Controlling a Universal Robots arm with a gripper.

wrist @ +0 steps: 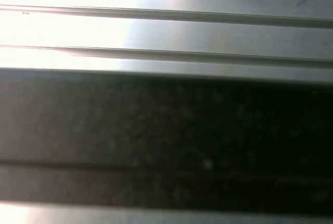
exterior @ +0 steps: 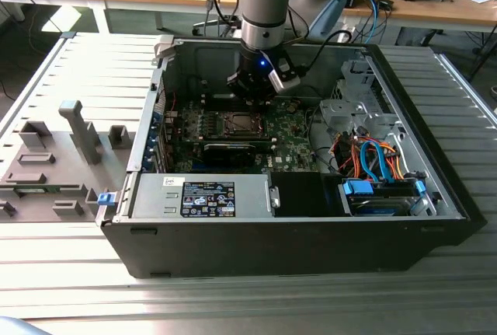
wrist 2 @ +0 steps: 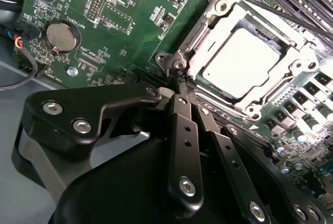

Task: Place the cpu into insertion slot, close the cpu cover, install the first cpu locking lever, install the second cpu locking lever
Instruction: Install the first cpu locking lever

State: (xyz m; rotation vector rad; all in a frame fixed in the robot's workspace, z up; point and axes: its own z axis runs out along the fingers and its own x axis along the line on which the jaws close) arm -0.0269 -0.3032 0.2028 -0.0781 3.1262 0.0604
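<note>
- End effector (wrist 2: pixel 179 81), nearest the lens in the second wrist view: its black fingers (wrist 2: pixel 183 130) run together to a single narrow tip, so it reads as closed, with nothing visibly clamped between them.
- The tip rests at, or just touching, the corner screw post (wrist 2: pixel 178 64) of the socket frame, beside the end of a thin locking lever (wrist 2: pixel 270 10) that runs along the near edge of the frame; actual contact with the lever cannot be told.
- Chip (wrist 2: pixel 240 63): its pale metal top lies flat inside the socket (wrist 2: pixel 205 37) on the green circuit board (wrist 2: pixel 130 21), seen through the window of the cover (wrist 2: pixel 291 65), which lies down over it. Placing and covering therefore appear done.
- Step in hand, as judged: setting a locking lever. To do it well, the closed tip should bear on the lever wire itself, not on the frame or board, and push it down and sideways under its hook without slipping onto nearby parts.
- Exterior view: the arm (exterior: pixel 264 8) reaches down into the open computer case (exterior: pixel 233 234), which lies on the slatted bench (exterior: pixel 78 288), the end effector over the socket area.
</note>
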